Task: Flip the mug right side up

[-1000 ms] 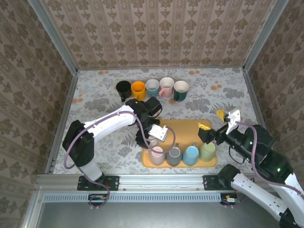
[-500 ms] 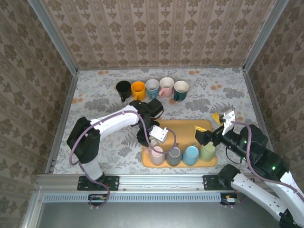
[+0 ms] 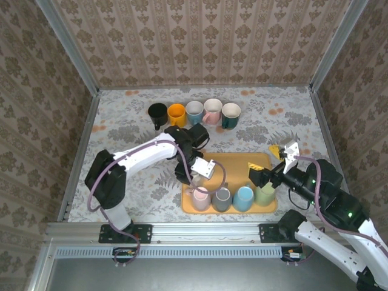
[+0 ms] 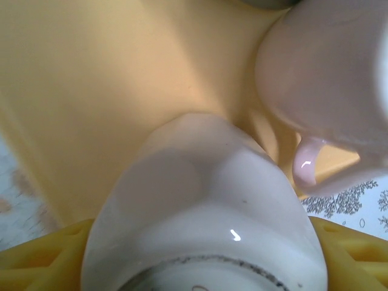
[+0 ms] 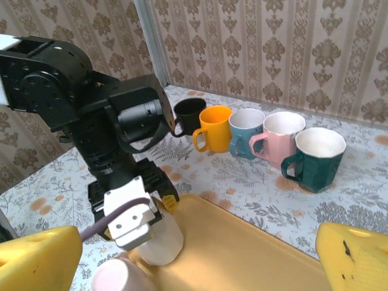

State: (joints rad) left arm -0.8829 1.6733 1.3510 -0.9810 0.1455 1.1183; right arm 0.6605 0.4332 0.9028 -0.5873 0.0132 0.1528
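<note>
A white mug [image 5: 162, 244] stands base-up on the yellow tray [image 3: 236, 162], near its left edge. My left gripper [image 3: 195, 176] comes down over it, and its yellow fingers [image 4: 45, 260] press on both sides of the mug [image 4: 206, 200], so it is shut on it. The mug's unglazed foot ring faces the left wrist camera. My right gripper [image 3: 267, 157] hovers open over the tray's right part with nothing between its fingers [image 5: 42, 254].
Several inverted mugs line the tray's front edge: pink [image 3: 200, 198], grey [image 3: 221, 199], blue [image 3: 244, 198], green [image 3: 265, 194]. The pink one [image 4: 327, 79] stands close beside the held mug. Upright mugs line the back, from black [image 3: 157, 113] to dark green [image 3: 231, 115].
My left gripper's jaws have closed in onto the white mug. My right arm has shifted slightly left and toward the tray's front.
</note>
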